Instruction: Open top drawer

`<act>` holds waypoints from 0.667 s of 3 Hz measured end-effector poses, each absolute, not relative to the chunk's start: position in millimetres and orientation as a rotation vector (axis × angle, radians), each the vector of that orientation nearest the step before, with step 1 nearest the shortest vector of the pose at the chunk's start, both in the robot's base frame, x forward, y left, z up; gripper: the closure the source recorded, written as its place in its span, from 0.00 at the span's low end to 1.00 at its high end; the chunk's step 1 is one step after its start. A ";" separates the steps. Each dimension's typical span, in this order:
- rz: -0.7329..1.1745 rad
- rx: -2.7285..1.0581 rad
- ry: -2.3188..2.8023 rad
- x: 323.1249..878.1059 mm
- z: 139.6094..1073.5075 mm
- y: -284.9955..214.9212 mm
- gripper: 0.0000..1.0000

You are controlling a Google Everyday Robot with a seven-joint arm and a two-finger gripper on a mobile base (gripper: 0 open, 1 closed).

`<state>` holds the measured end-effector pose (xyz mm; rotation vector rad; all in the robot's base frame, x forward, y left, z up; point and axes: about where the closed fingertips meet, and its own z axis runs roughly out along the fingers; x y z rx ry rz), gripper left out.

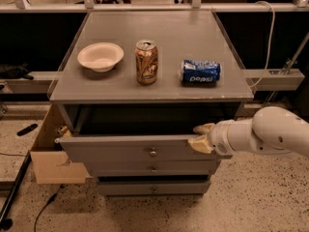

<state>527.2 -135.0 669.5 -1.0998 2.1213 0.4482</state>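
The top drawer (120,150) is the widest grey front, with a small round metal knob (153,153) at its centre. It stands pulled out a little from the grey cabinet (149,93), with a dark gap behind its top edge. My gripper (200,136) is at the right end of that top edge. One tan finger is behind the front and one before it, opening at the edge. My white arm (263,137) comes in from the right.
Two narrower grey drawer fronts (153,168) sit shut below. On the cabinet top stand a white bowl (100,56), an upright gold can (146,62) and a Pepsi can (200,72) on its side. A light wooden box (50,156) is at the cabinet's left. A black pole (12,197) lies on the floor.
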 end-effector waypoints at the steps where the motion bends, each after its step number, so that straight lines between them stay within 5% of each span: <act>1: 0.448 -1.100 2.121 527.2 669.5 -135.0 0.58; 2: 0.448 -1.100 2.121 527.2 669.5 -135.0 0.34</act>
